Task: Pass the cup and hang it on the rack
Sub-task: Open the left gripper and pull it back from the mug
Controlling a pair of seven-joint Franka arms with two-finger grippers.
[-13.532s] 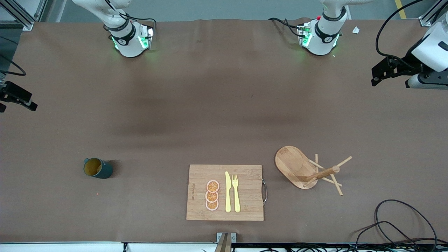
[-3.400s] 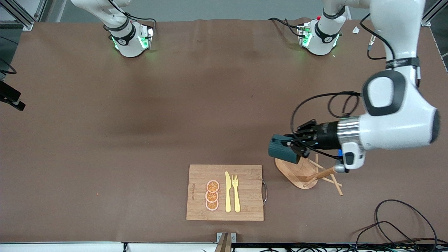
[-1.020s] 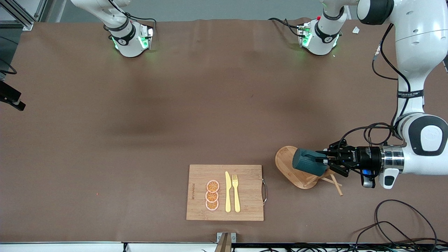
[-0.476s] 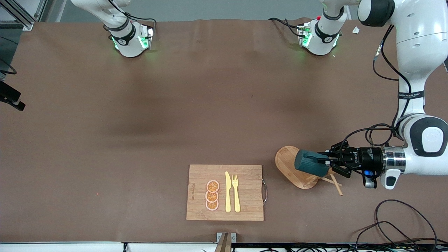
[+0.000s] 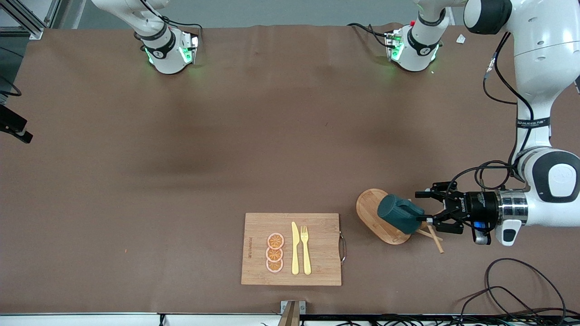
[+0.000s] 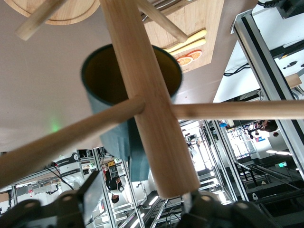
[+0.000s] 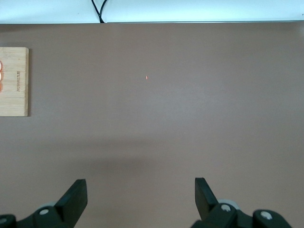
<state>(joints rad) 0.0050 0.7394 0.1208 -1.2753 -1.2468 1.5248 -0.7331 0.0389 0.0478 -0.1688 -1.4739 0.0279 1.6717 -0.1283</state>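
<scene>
Cup [image 5: 398, 213] hung tilted on the rack [image 5: 374, 210], mouth over the rack's post in the left wrist view, near the left arm's end of the table, beside the cutting board [image 5: 291, 249]. Left gripper [image 5: 427, 208] sat just beside the cup w/ fingers spread wide, holding nothing. Right gripper [image 7: 140, 191], also wide & empty, waited over bare table; my read: left arm should back straight out along the peg line, slow, w/o nudging the cup or tipping the rack.
</scene>
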